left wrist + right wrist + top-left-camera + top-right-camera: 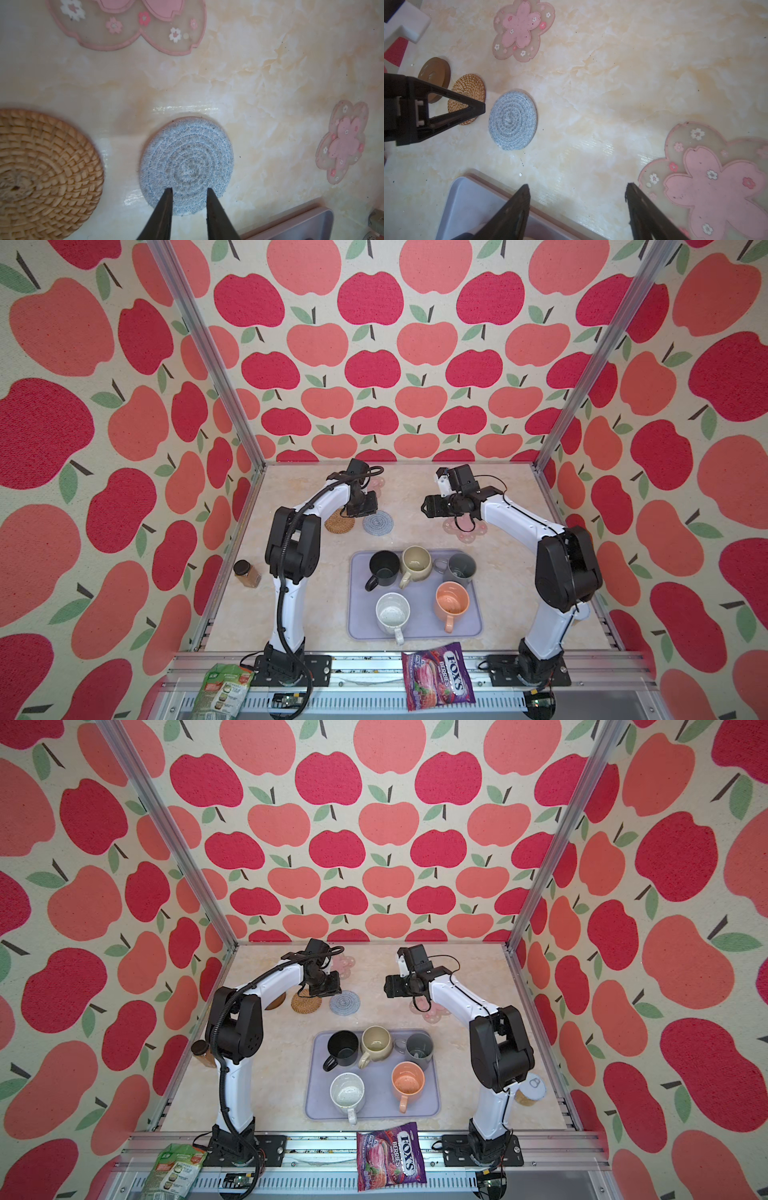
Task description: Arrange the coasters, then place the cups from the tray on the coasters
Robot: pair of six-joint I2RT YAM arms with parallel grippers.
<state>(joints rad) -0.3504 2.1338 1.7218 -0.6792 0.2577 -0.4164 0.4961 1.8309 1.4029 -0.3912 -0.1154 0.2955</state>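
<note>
Left gripper hovers over the grey-blue coaster, fingers narrowly parted, empty; that coaster lies at eleven o'clock from the tray, apart from the rattan coaster, likely leaving mug room; right gripper gapes empty; cups stand on the tray.

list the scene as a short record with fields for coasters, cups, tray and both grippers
coasters: all on the table, none under a cup: dark brown disc, rattan coaster, grey-blue coaster, back pink flower coaster, second pink flower coaster
cups: black cup, beige cup, grey cup, speckled white cup, orange cup, all upright on the tray
tray: lavender, nearer than the coasters
left gripper: jaws slightly apart over the grey-blue coaster's edge, holding nothing
right gripper: wide open, empty, over bare table
</note>
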